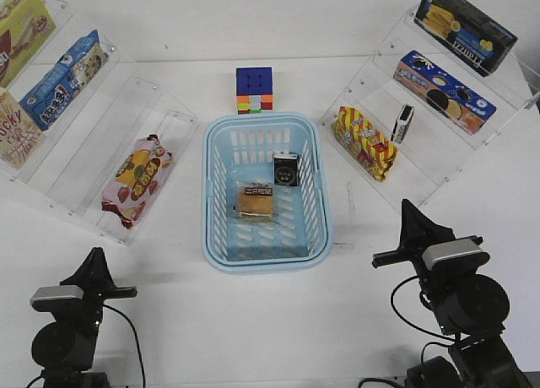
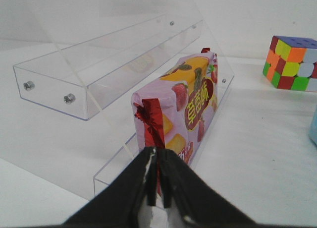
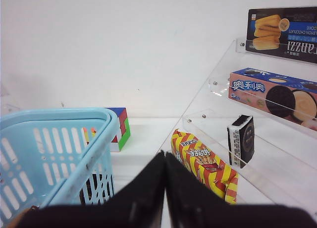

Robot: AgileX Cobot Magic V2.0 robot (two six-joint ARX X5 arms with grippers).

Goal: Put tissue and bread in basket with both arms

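The light blue basket (image 1: 263,261) stands at the table's middle. The black tissue pack (image 1: 286,169) with a round pale mark lies inside it at the far right. The wrapped bread (image 1: 255,201) lies inside at the middle. My left gripper (image 1: 95,255) is shut and empty at the near left, away from the basket; in the left wrist view (image 2: 156,151) it points at a pink snack bag (image 2: 183,109). My right gripper (image 1: 407,207) is shut and empty to the near right of the basket; in the right wrist view (image 3: 164,156) the basket wall (image 3: 74,153) is beside it.
A colour cube (image 1: 254,90) stands behind the basket. Clear acrylic shelves flank it: the left (image 1: 76,143) holds the pink snack bag (image 1: 137,180) and snack boxes, the right (image 1: 439,152) holds a red-yellow bag (image 1: 364,142), a second small black pack (image 1: 403,123) and cookie boxes.
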